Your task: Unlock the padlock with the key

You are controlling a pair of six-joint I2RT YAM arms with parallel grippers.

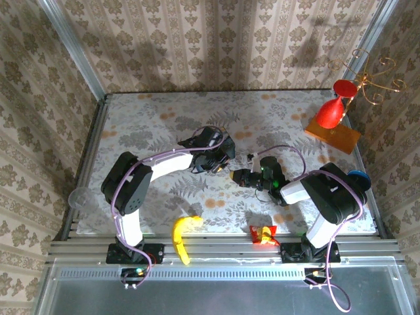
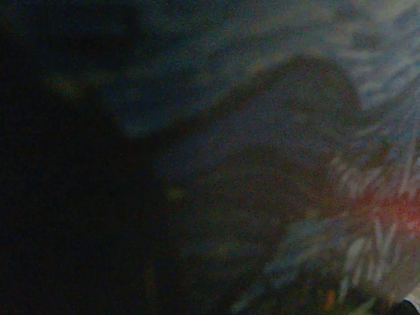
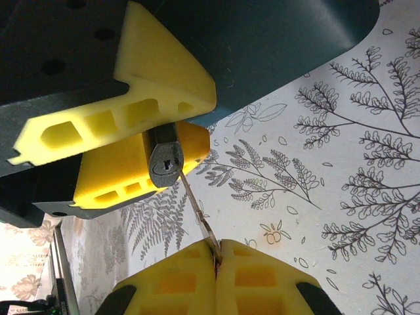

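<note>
Top view: the left jaws and right jaws met near the middle of the tabletop, tips close together. A banana lay at the bottom centre. A red vase stood at the upper right.

Left wrist view: dark & blurry, couldn't tell what was there.

Right wrist view: the right jaws, bottom centre, were pressed together, pinching the thin key. The left jaws, upper left, squeezed the padlock btw yellow pads. The key tip touched the padlock's lower edge.
</note>
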